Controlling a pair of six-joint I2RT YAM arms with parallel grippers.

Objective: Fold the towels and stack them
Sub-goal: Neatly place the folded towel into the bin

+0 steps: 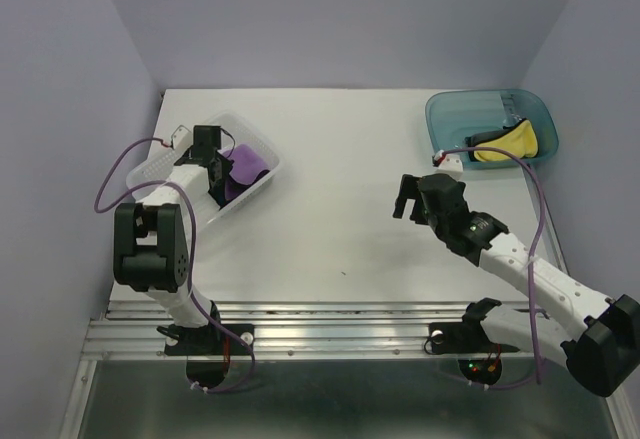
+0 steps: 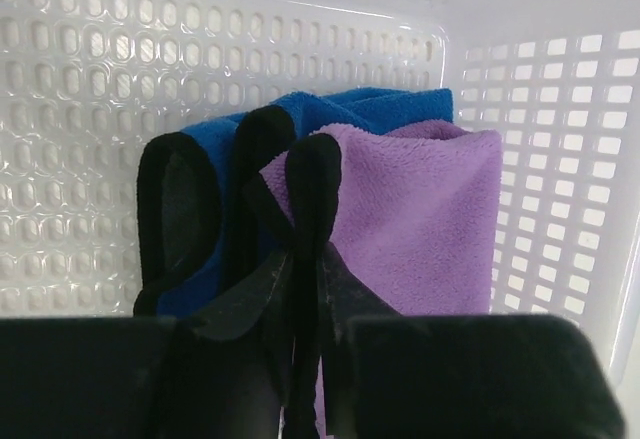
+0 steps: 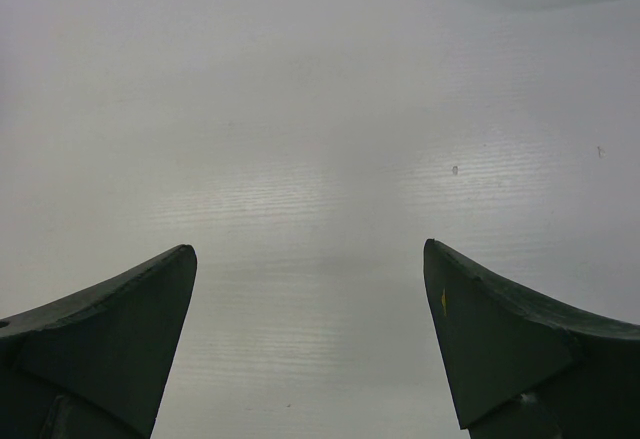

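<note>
A folded purple towel (image 2: 420, 209) and a folded blue towel (image 2: 350, 109) stand side by side in the white perforated plastic tray (image 2: 90, 79). My left gripper (image 2: 301, 262) is inside the tray, shut on the black edging of the purple towel. In the top view, the left gripper (image 1: 220, 172) is at the purple towel (image 1: 246, 169) in the tray (image 1: 150, 171). A yellow towel (image 1: 516, 143) lies crumpled in the teal tub (image 1: 450, 114). My right gripper (image 3: 310, 251) is open and empty over the bare table, seen mid-right in the top view (image 1: 408, 199).
The tray stands at the back left and the tub at the back right corner of the white table (image 1: 340, 229). Purple walls close in the table on three sides. A metal rail (image 1: 330, 324) runs along the near edge.
</note>
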